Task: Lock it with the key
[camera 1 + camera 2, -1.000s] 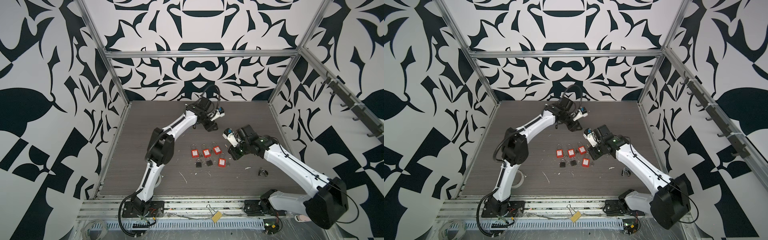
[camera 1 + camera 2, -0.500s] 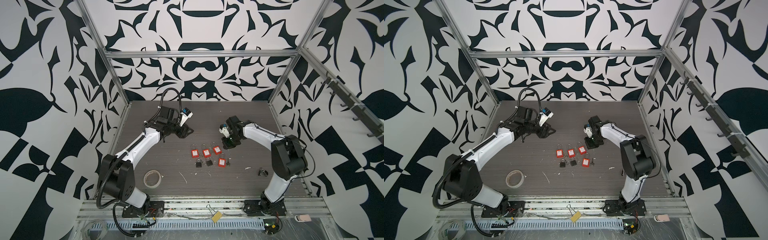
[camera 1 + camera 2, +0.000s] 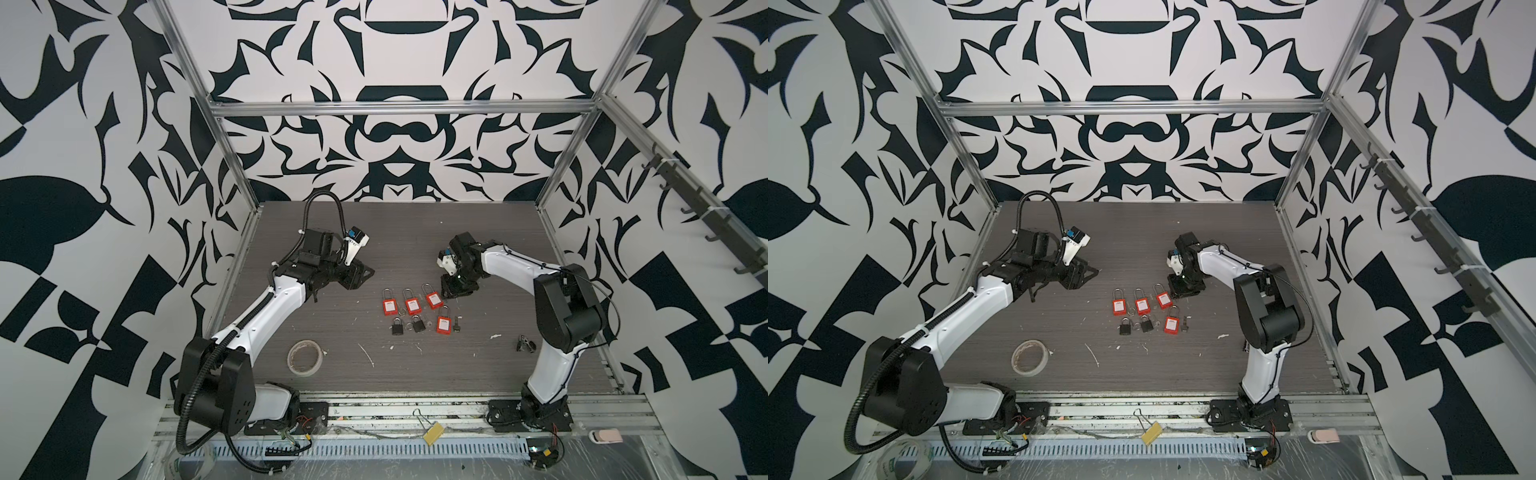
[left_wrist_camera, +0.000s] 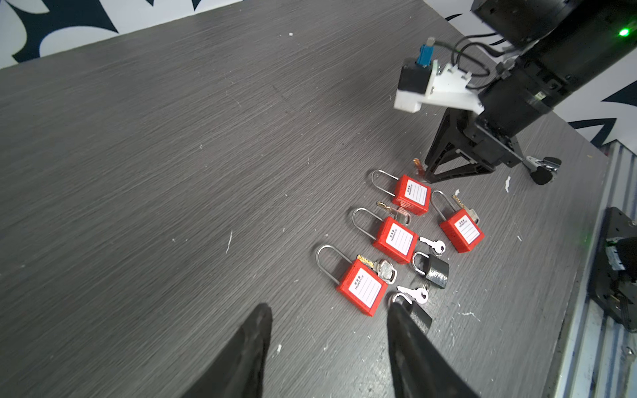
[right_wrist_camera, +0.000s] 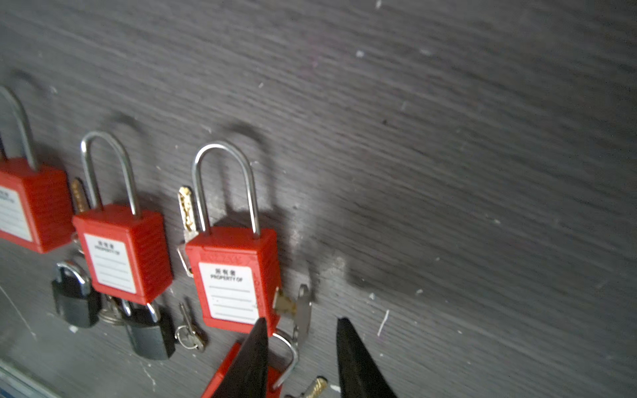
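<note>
Right gripper [image 5: 301, 324]: mine; jaws spread, pinching nothing, low over the dark wood-grain table [image 3: 415, 232], right of centre in both top views.
Left gripper [image 3: 368, 272]: spread and empty, left of the locks, well apart from them.
Task thing: red plastic padlock with steel shackle [image 5: 234, 286], right end of the upper row.
Key: brass-bladed key with silver head [image 5: 293, 306], flat just beside that body, ahead of my fingertips.
Progress: early, I judge. Key not grasped or inserted; latch state unreadable.
Left: grasp, insert, turn.
</note>
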